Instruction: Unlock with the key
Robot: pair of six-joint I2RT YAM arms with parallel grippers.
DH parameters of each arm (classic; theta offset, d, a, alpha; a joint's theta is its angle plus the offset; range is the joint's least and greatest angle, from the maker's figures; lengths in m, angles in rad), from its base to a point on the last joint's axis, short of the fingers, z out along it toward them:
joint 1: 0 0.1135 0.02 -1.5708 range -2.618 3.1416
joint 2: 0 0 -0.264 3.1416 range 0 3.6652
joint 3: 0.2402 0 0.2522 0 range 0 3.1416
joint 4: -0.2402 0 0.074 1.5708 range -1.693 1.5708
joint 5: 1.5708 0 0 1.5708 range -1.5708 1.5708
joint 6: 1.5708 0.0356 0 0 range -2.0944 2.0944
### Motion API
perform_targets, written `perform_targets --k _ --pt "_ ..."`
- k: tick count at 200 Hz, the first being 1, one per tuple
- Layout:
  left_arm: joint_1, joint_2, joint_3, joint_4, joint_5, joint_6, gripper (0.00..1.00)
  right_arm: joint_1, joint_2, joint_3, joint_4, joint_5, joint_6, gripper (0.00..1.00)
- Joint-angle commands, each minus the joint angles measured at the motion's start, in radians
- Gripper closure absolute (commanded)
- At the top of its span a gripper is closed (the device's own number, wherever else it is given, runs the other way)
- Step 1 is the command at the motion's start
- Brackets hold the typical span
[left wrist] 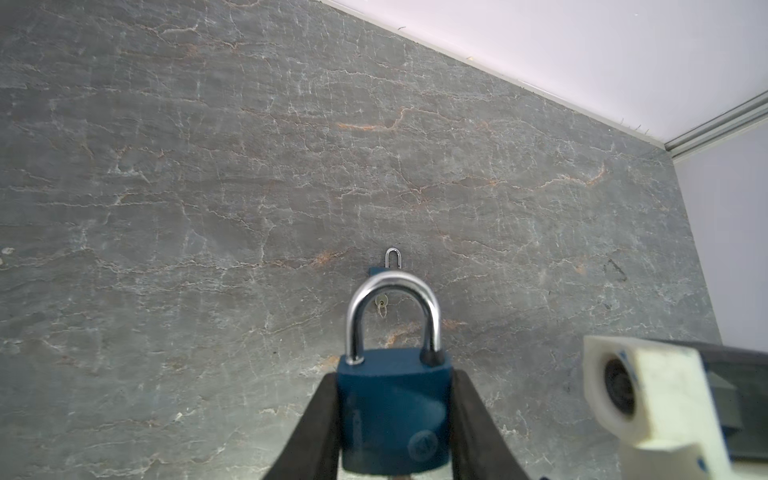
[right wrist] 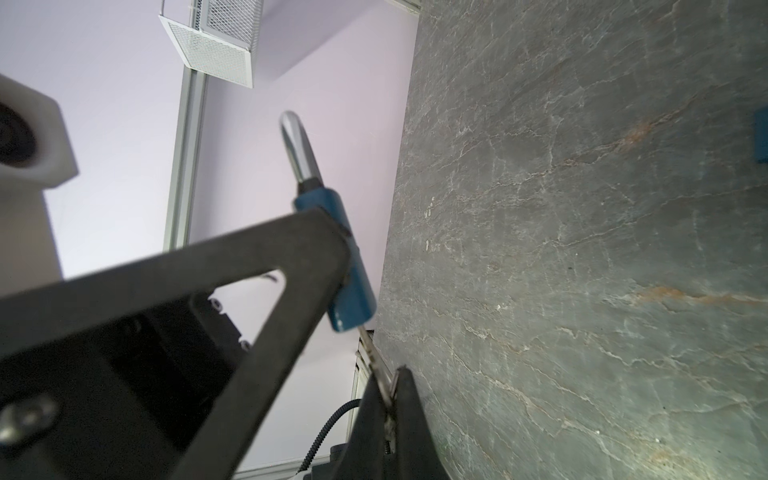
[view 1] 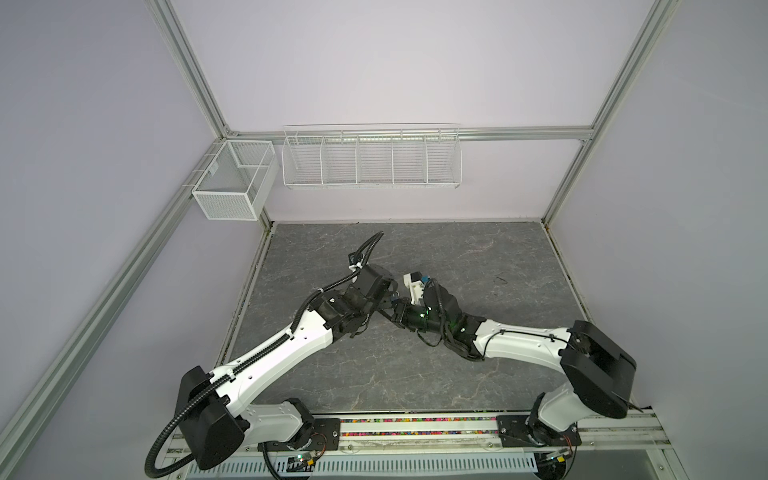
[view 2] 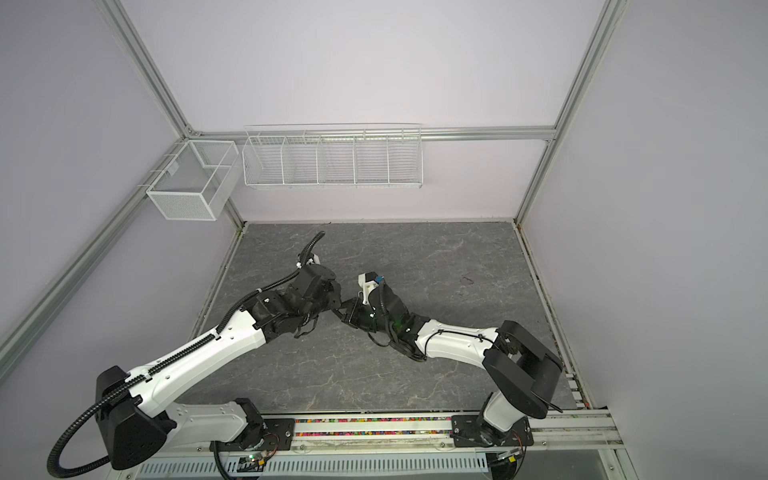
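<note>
A blue padlock (left wrist: 392, 411) with a silver shackle (left wrist: 392, 291) is clamped by its sides between the fingers of my left gripper (left wrist: 395, 376), held above the grey table. In the right wrist view the padlock (right wrist: 353, 282) shows edge-on. A thin metal key (right wrist: 368, 345) runs from its underside into my right gripper (right wrist: 392, 382), which is shut on the key's head. In both top views the two grippers meet tip to tip at mid-table, left (view 1: 384, 307) and right (view 1: 399, 316), and hide the padlock and the key.
A second small blue padlock (left wrist: 379, 271) and a small key (left wrist: 381, 305) lie on the table beyond the held one. A white mesh basket (view 1: 232, 183) hangs on the left wall and a wire rack (view 1: 370, 160) on the back wall. The right wrist camera housing (left wrist: 636, 395) is close beside the left gripper.
</note>
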Motion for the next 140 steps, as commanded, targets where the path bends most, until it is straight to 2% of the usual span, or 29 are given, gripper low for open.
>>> perform_targets --k 1,80,105,140 --pt "-0.021 -0.010 -0.032 -0.035 0.067 -0.043 1.00 -0.015 -0.013 0.017 0.124 0.033 0.009 0.94" --pt "-0.027 -0.032 -0.052 -0.010 0.034 -0.040 1.00 -0.007 -0.036 0.030 0.061 0.067 -0.067 0.93" --pt "-0.026 -0.042 -0.050 0.015 -0.009 -0.016 1.00 0.003 -0.051 -0.026 0.063 0.076 -0.091 0.87" --pt "-0.026 -0.064 -0.034 0.036 -0.046 0.013 1.00 0.015 -0.074 -0.099 0.133 0.069 -0.110 0.72"
